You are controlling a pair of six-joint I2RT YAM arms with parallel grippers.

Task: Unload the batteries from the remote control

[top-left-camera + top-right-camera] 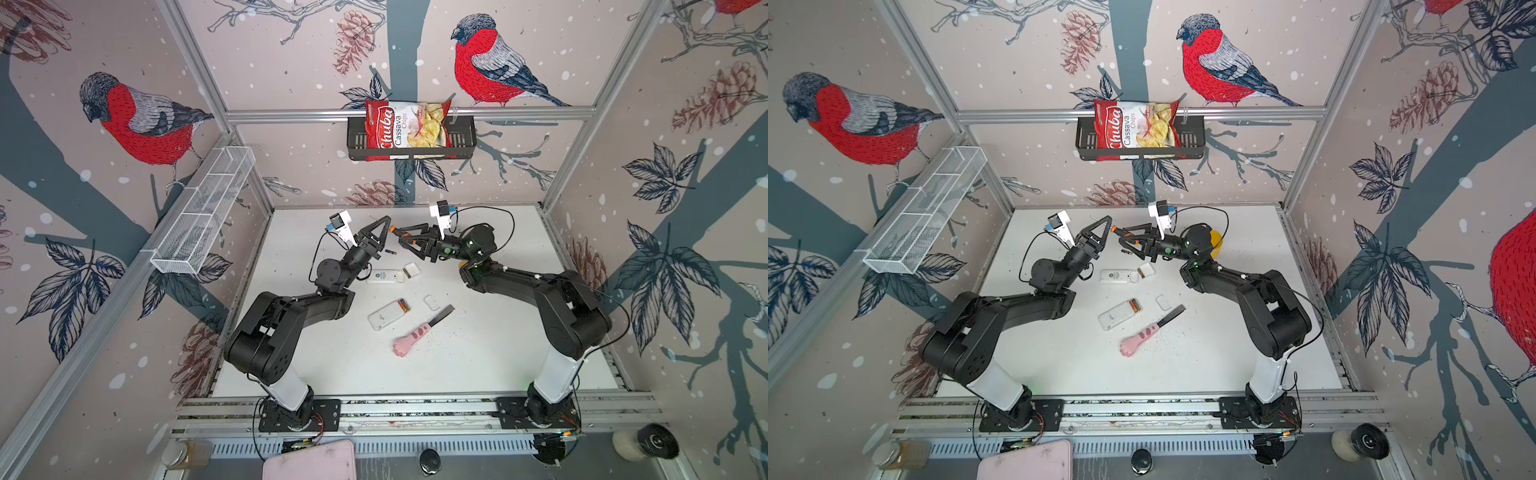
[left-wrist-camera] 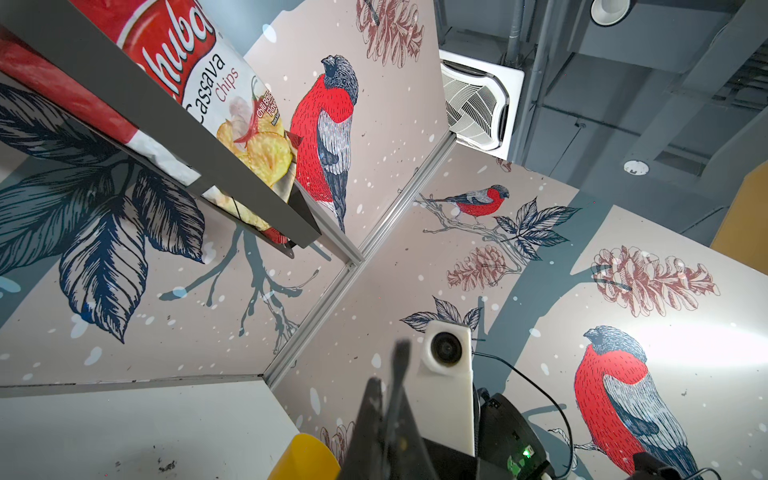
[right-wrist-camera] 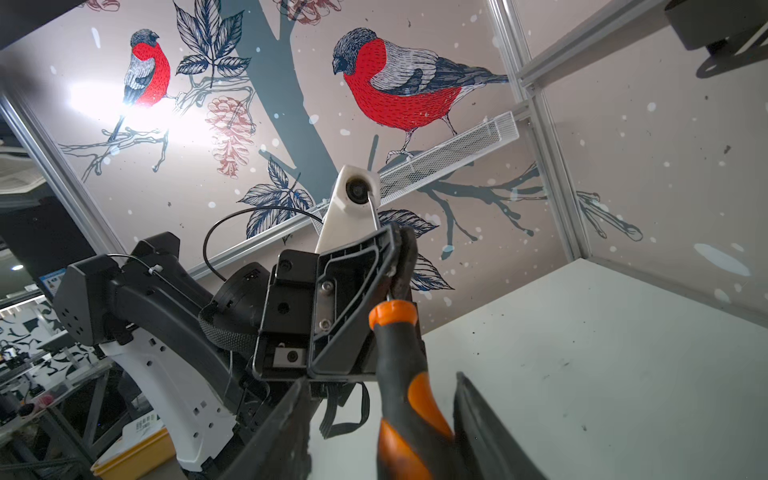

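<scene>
Left claw (image 1: 389, 220): clenched on the metal shaft of the screwdriver (image 3: 401, 361), raised above the table (image 1: 498, 353).
Right claw (image 1: 398, 236): jaws parted astride the screwdriver's handle; one finger (image 3: 482, 424) touches it, the other (image 3: 282, 436) stands clear.
Loose battery (image 1: 390, 252): lying on the table, between the claws and the far remote (image 1: 384, 276).
Other batteries (image 1: 402, 306): seated in the open bay of the near remote (image 1: 386, 316).
</scene>
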